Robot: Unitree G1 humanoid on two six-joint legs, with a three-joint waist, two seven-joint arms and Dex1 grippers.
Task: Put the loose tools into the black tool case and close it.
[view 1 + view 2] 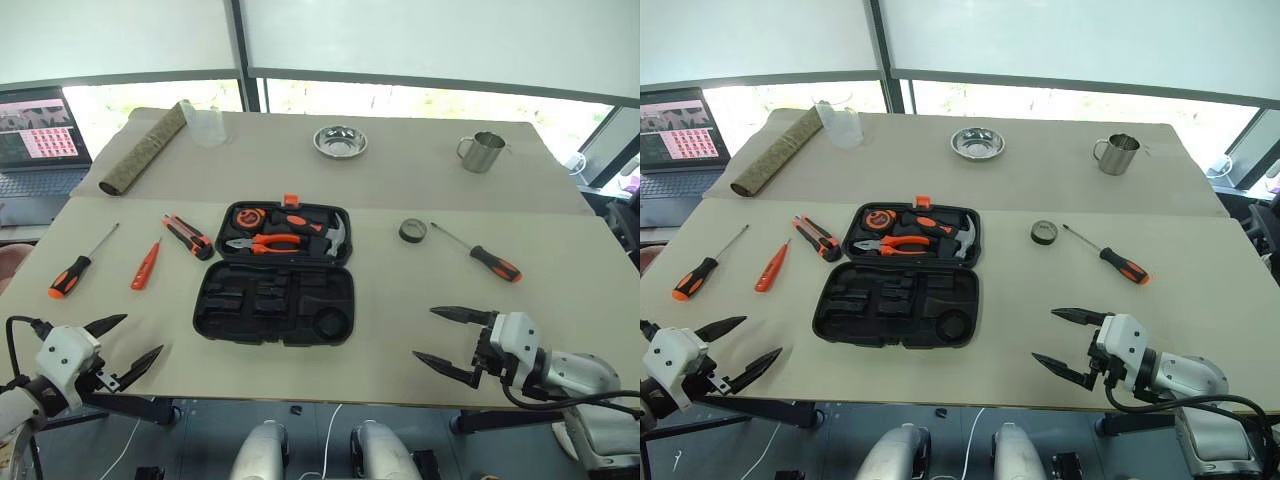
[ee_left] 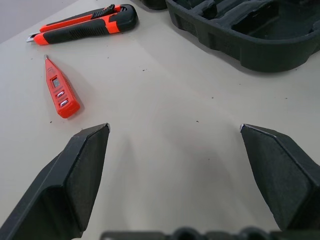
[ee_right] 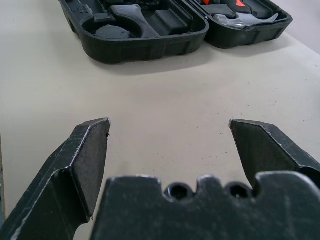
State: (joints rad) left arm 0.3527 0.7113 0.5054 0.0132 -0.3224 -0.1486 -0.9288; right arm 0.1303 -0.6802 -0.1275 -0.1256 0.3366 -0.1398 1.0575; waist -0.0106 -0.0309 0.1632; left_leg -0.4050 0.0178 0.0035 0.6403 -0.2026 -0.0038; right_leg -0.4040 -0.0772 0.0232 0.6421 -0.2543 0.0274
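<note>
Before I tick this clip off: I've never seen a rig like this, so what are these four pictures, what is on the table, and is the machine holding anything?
It is a two-armed humanoid robot. The two wide pictures come from cameras in its head, looking down over a beige table. The two close pictures come from cameras on its wrists, looking along each gripper's two black fingers.

The left gripper and right gripper both stand open and hold nothing.

In the middle lies the black tool case, open, with pliers and a hammer in its far half. Left of it lie a utility knife, a small orange voltage tester and a black-and-orange screwdriver. Right of it lie a black tape roll and a second screwdriver.

Farther back are a rolled mat, a clear cup, a steel bowl and a steel mug. A laptop sits off to the left.
</note>
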